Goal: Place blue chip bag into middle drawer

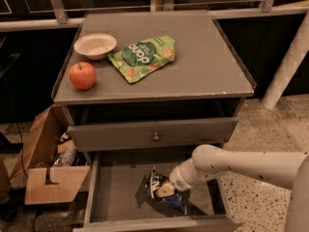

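The blue chip bag [164, 195] is down inside the open middle drawer [116, 192], right of its centre, resting on or just above the grey floor. My gripper [163, 190] reaches in from the right on its white arm and is at the bag, its fingers pressed against the foil. The bag's lower part shows blue below the gripper and its white lettering shows at the left. The drawer is pulled out wide under the cabinet.
On the cabinet top stand a white bowl [95, 44], a red apple [82, 75] and a light green pouch [143, 57]. The drawer front with a small knob [156, 137] is above the open drawer. An open cardboard box [50, 166] sits on the floor at the left.
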Tool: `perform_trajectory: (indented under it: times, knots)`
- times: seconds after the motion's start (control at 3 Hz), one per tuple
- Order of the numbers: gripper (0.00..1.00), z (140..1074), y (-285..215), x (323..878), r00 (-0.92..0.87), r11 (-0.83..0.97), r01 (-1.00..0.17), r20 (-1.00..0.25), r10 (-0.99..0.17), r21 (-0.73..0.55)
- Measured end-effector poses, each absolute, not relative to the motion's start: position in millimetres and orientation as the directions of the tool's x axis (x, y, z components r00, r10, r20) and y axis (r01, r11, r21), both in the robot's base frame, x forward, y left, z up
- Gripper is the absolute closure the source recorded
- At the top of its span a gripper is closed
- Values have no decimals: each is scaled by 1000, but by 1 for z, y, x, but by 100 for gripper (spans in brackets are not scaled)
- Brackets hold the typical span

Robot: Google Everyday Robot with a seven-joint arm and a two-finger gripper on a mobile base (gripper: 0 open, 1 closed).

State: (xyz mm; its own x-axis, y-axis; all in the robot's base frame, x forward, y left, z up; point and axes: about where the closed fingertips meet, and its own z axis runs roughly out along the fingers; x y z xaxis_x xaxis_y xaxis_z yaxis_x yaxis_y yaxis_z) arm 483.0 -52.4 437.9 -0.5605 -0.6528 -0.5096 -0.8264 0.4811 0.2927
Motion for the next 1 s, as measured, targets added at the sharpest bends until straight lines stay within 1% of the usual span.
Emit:
perform_trajectory:
  times: [1.0]
  knots:
    - [100, 391, -40, 493, -608, 538, -790, -495, -621, 295]
